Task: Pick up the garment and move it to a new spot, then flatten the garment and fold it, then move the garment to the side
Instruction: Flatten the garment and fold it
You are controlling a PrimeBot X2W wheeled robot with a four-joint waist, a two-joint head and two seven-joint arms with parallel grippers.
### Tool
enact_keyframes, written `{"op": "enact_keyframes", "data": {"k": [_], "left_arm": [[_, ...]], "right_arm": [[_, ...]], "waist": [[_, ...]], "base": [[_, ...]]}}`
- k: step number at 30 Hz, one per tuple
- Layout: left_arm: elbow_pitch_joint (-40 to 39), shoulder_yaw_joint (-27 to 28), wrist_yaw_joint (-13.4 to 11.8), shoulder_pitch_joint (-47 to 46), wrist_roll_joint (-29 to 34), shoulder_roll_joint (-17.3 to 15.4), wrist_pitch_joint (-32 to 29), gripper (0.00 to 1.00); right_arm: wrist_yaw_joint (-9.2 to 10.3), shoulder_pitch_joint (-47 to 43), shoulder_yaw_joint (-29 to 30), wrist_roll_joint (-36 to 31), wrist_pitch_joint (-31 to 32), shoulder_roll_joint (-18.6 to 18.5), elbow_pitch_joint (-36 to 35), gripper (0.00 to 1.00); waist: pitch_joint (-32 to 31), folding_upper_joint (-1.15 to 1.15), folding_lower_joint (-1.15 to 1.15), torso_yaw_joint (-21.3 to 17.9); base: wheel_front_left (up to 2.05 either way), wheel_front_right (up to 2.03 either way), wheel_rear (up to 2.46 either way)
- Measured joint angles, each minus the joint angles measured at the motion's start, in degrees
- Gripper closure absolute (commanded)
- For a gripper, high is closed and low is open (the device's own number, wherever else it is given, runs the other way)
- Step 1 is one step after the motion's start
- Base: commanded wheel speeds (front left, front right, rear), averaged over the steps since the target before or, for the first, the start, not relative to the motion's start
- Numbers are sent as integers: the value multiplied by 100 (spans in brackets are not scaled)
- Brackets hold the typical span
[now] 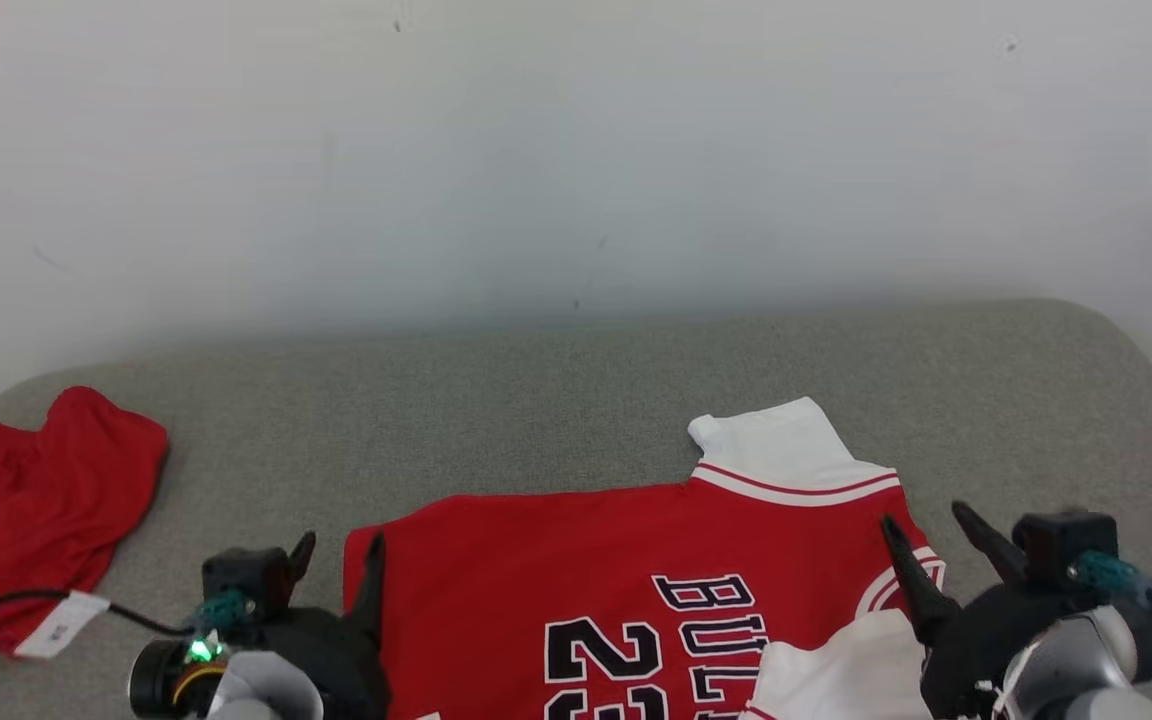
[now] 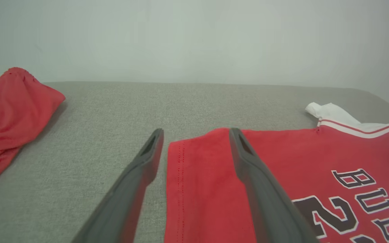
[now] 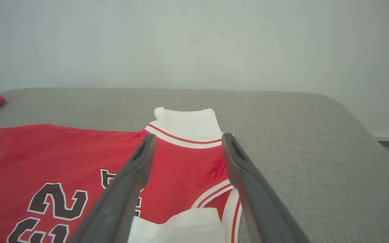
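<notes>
Head view, item one: red jersey (image 1: 556,570) lying on the grey surface (image 1: 536,420), right of centre, lower half and lettering cut off at the bottom edge. Our left hand (image 1: 341,548) straddles its hem corner, fingers apart; our right hand (image 1: 924,518), also spread, hides part of the near white sleeve. Neither touches the jersey. Item two: red cloth (image 1: 36,500), far left, partly cropped.
</notes>
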State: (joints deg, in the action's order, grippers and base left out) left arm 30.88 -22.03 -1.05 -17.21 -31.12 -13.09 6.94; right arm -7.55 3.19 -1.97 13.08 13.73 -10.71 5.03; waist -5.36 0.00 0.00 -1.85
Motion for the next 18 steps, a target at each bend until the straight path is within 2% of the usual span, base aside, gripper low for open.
{"op": "enact_keyframes", "data": {"k": [11, 18], "left_arm": [[1581, -221, -121, -1950, 287, -63, -1112, 0], [2358, -314, 14, -2147, 216, 49, -1555, 0]], "right_arm": [[0, 1562, -925, 58, 211, -175, 433, 0], [0, 1733, -799, 47, 68, -191, 666, 0]], "waist": [[687, 0, 1, -275], [1152, 1, 2, -444]], "base": [[0, 0, 0], [0, 0, 0]]}}
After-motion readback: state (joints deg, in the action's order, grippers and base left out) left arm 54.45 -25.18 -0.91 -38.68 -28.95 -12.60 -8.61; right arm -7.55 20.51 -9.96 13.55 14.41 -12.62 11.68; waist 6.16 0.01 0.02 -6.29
